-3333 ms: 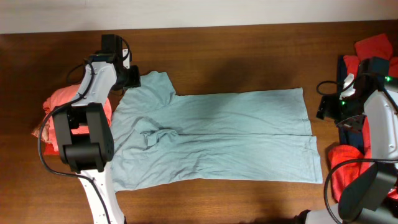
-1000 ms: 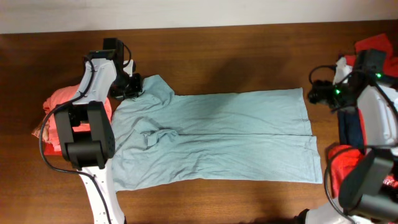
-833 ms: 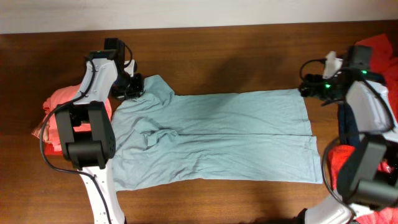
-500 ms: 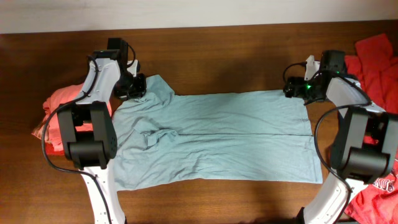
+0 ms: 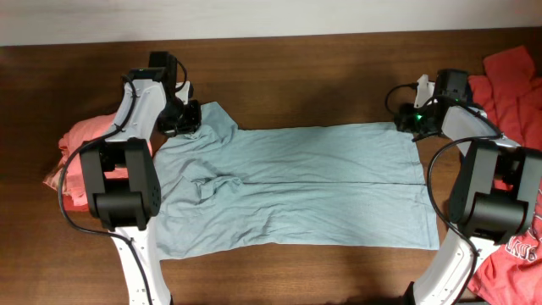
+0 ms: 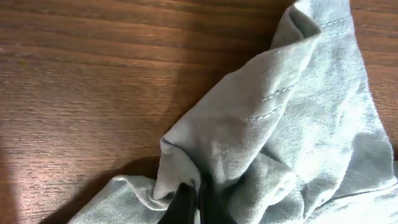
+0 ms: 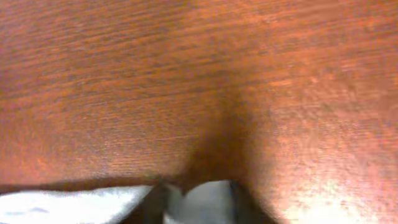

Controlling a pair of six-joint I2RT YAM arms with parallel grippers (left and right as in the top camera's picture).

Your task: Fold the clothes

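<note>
1. The left gripper [image 5: 181, 119] is clamping down on the pale grey-blue T-shirt [image 5: 296, 191]. In the wrist view its dark fingers [image 6: 184, 204] are pressing together, nipping a bunched fold of sleeve [image 6: 267, 118] between them.
2. Ahead of those fingers the sleeve is rising in a crumpled ridge with its stitched hem showing. The bare wooden table [image 6: 81, 81] is lying off to one side of them.
3. The right gripper [image 5: 409, 125] is sitting at the shirt's hem corner, the end opposite the left fingers.
4. The right wrist view is blurred. A pale patch of cloth [image 7: 205, 198] is showing between the two dark fingers [image 7: 155, 198]. Cannot tell whether they are biting it or merely straddling it.
5. Wood grain is filling the view ahead of the right fingers.
6. Between the two grippers the shirt is lying spread on the table, collar and sleeves toward the left fingers, hem toward the right fingers. A long crease is running along its length and rumples are gathering near the collar.
7. A coral-red heap [image 5: 80, 140] is lying outboard of the left fingers, partly behind that arm.
8. More coral-red cloth [image 5: 512, 80] is lying outboard of the right fingers. A white-printed red piece [image 5: 512, 254] is showing down by that arm's base.
</note>
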